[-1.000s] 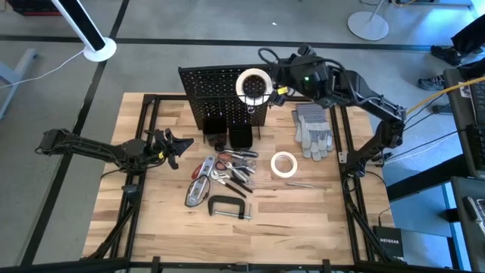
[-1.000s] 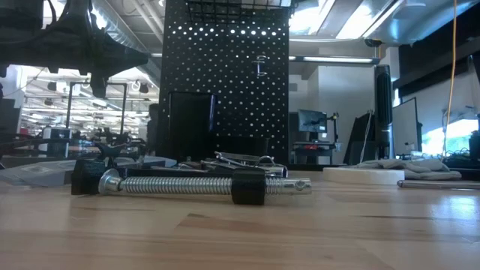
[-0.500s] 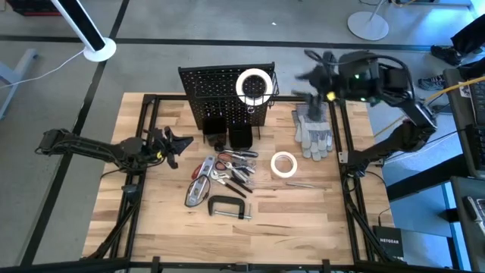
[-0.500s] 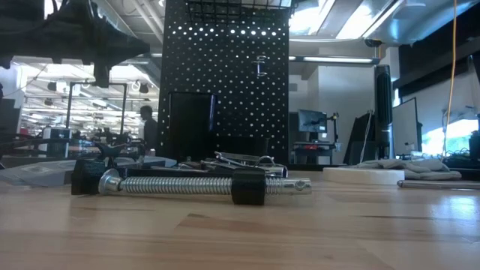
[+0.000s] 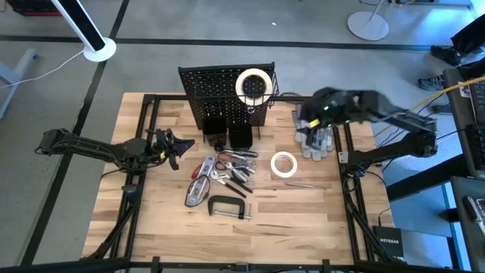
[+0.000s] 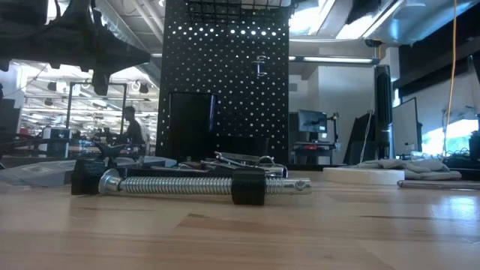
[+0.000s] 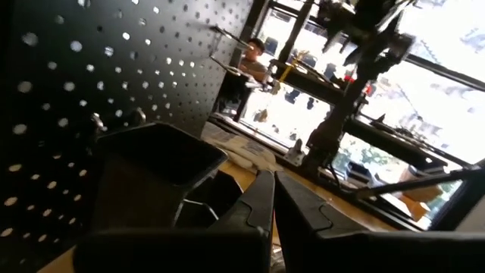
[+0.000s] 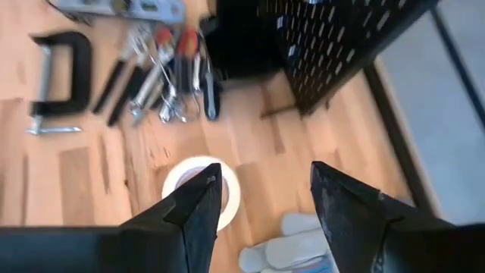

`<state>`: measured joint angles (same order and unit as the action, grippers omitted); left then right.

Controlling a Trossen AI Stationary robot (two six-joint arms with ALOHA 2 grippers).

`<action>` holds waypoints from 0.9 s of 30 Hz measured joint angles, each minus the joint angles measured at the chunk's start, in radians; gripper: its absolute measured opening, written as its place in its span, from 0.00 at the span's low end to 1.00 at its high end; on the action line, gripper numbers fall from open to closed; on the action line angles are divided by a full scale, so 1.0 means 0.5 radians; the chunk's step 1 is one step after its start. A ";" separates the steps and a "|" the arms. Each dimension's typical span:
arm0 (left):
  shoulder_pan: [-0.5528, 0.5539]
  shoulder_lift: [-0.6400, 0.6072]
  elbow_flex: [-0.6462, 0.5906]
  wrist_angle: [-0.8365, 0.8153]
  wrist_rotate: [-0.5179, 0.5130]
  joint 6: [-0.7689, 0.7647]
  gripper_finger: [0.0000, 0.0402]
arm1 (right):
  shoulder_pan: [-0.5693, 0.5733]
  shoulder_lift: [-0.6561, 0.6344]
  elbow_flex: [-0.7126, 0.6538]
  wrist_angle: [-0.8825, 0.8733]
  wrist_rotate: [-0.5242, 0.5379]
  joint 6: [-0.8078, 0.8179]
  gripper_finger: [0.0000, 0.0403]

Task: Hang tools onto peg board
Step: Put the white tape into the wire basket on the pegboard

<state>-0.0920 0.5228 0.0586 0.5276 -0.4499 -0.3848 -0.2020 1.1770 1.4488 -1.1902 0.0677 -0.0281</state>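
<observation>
Below the half-open right gripper (image 8: 261,199), the tape roll (image 8: 198,186) lies flat, probably light, stiff, best pinched across its rim; left gripper (image 5: 179,145) shut, empty.

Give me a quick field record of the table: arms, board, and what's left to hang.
left gripper: shut, empty, waiting left of the peg board
right gripper: open, empty, above the grey gloves
on board: one white tape roll in the wire basket
on table: second tape roll, C-clamp, pliers pile, red utility knife
thin silver tool: right of the pile
</observation>
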 joint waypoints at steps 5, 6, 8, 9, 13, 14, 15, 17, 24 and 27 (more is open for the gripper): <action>0.000 0.000 0.001 -0.004 0.018 0.036 0.00 | 0.000 -0.037 -0.520 0.250 0.004 0.190 0.50; 0.000 0.000 0.001 -0.004 0.018 0.036 0.00 | 0.000 -0.037 -0.615 0.289 0.004 0.225 0.50; 0.000 0.000 0.002 -0.011 0.018 0.033 0.00 | 0.000 -0.035 -0.798 0.415 0.004 0.309 0.50; 0.000 0.000 0.003 -0.024 0.018 0.020 0.00 | 0.000 -0.033 -0.885 0.484 0.004 0.351 0.50; 0.000 0.000 0.003 -0.099 0.018 -0.001 0.00 | -0.001 -0.033 -1.192 0.761 0.005 0.514 0.50; 0.000 0.000 0.003 -0.112 0.018 -0.002 0.00 | -0.001 -0.033 -1.254 0.828 0.005 0.560 0.50; 0.000 0.000 0.003 -0.116 0.018 -0.003 0.00 | -0.001 -0.033 -1.312 0.887 0.003 0.601 0.50; 0.000 0.000 0.003 -0.127 0.018 -0.003 0.00 | -0.002 -0.033 -1.417 1.008 -0.014 0.678 0.50; 0.000 0.000 0.003 -0.170 0.019 -0.002 0.00 | -0.002 -0.033 -1.689 1.291 -0.067 0.928 0.50; 0.000 0.000 0.003 -0.163 0.019 0.012 0.00 | -0.002 -0.021 -1.771 1.393 -0.068 0.968 0.50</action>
<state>-0.0917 0.5228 0.0601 0.4458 -0.4405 -0.3789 -0.2031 1.1664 0.5632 -0.4937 0.0339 0.4557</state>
